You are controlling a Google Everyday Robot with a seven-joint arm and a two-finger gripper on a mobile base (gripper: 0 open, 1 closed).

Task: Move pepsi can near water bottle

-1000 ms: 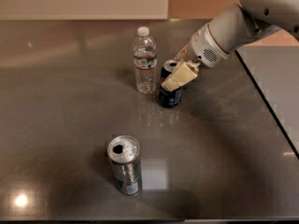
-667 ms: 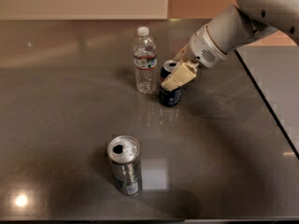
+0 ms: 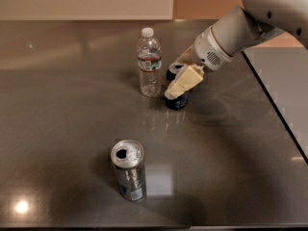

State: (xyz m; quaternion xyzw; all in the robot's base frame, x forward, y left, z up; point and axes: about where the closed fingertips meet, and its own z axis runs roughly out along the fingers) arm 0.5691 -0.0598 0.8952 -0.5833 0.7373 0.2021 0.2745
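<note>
One view only. Camera high, over near edge of table, tilted steeply down, facing far wall. Close range: tabletop fills nearly whole frame, its near edge along bottom. Arm enters from upper right corner. Gripper right of centre, upper half, at pepsi can, just right of water bottle. Silver can nearest lens, lower centre-left.

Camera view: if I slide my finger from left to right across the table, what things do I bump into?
silver can → water bottle → pepsi can. The gripper is right at the pepsi can and overlaps it, so it gets no spot of its own in the line.
</note>
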